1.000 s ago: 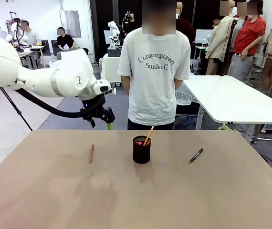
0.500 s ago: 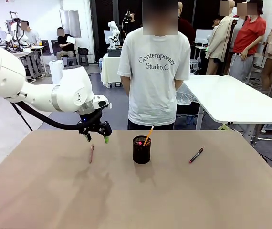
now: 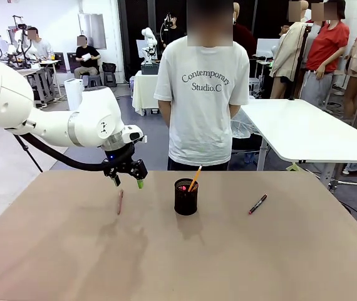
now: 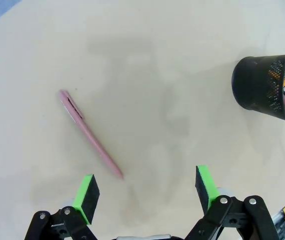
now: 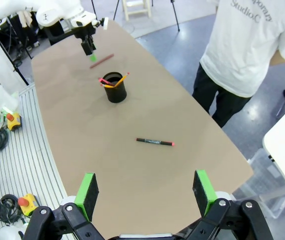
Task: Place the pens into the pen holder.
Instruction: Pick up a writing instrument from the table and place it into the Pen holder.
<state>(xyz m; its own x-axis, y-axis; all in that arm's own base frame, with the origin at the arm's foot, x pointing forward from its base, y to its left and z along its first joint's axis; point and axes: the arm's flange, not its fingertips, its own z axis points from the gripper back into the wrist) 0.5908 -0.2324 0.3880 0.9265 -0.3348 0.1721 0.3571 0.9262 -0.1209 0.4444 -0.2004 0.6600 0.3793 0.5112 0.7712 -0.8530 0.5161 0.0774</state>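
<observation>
This is a robotics lab in a large open hall. A white jointed robot arm (image 3: pixel 53 122) holds its black, green-padded left gripper (image 3: pixel 128 184) over a plain light-brown bench (image 3: pixel 260 263), and a person in a white printed T-shirt (image 3: pixel 206 94) stands just beyond the gripper. Far behind it people sit at cluttered work tables (image 3: pixel 44 69), with a black tripod (image 3: pixel 19 142) to its left and a long white-topped table (image 3: pixel 304 128) well to its right. Below the right gripper (image 5: pixel 145 189), coiled black cables (image 5: pixel 5 205) and a yellow box with a red push button (image 5: pixel 21 202) lie on a ribbed grey floor panel (image 5: pixel 37 165).
</observation>
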